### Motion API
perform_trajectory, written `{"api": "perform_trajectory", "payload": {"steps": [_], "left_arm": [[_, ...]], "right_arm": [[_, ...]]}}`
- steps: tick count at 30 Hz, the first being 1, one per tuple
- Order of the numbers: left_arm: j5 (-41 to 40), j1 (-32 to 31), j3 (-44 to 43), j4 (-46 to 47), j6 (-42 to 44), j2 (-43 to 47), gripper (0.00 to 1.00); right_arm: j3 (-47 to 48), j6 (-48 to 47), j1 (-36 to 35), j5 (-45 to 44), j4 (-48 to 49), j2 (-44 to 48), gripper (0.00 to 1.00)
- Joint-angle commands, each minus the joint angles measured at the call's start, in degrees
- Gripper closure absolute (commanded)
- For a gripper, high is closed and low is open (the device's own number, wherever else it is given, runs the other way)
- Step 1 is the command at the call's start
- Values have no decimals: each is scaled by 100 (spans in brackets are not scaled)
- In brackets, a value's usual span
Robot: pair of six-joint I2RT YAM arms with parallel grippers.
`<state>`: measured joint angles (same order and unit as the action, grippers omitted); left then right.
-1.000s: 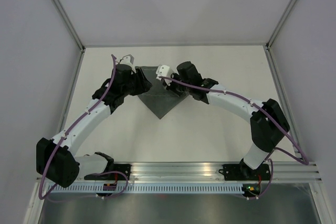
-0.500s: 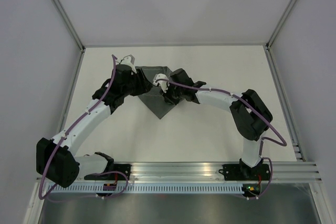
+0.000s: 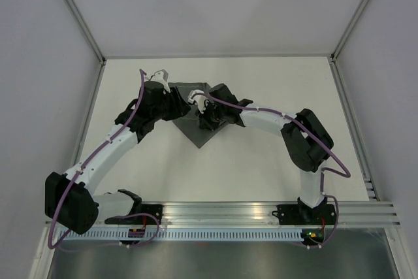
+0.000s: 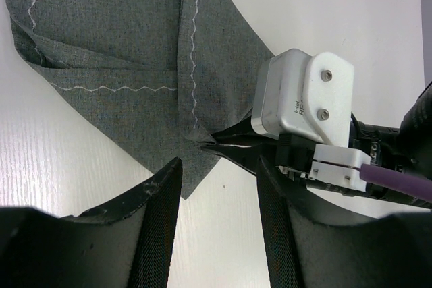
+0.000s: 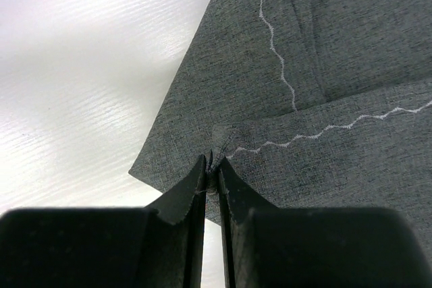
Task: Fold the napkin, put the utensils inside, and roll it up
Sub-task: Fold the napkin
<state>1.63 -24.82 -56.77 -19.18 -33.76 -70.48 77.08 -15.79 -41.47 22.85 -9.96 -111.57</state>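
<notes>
R pincer [image 5: 211, 168] is clamped shut on a folded corner of the napkin [image 5: 324, 59]. L pincer [image 4: 217, 183] hangs open w/ nothing in it, over the napkin's edge just left of the R pincer. Napkin lies mid-far on the worktop [image 3: 261, 161], one point facing near.

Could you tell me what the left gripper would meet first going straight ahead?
Probably the corner of the napkin, pinched by the right gripper ahead of the left gripper; depth is unclear.

left gripper [image 4: 219, 166] and right gripper [image 5: 210, 163] crowd napkin [image 5: 324, 65] corner, table [image 3: 281, 96] bare rightward
</notes>
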Motion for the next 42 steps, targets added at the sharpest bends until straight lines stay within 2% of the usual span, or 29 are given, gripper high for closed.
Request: {"api": "perform_trajectory", "payload": {"steps": [1, 10, 15, 20, 24, 35, 42], "left_arm": [[92, 21, 17, 143, -219, 148, 47], [110, 21, 26, 160, -193, 166, 47], [110, 21, 26, 160, -184, 175, 46], [92, 21, 26, 169, -157, 192, 44], [22, 21, 17, 169, -157, 227, 42], [-136, 21, 69, 204, -280, 219, 41], [-576, 152, 518, 476, -605, 114, 46]], "right_arm": [[202, 147, -10, 386, 134, -119, 84], [167, 226, -10, 650, 12, -225, 83], [185, 217, -10, 773, -68, -295, 75], [123, 173, -10, 861, -121, -208, 53], [132, 182, -10, 967, -226, -67, 49], [158, 208, 86, 1327, -586, 135, 49], [360, 305, 849, 1362, -745, 346, 49]]}}
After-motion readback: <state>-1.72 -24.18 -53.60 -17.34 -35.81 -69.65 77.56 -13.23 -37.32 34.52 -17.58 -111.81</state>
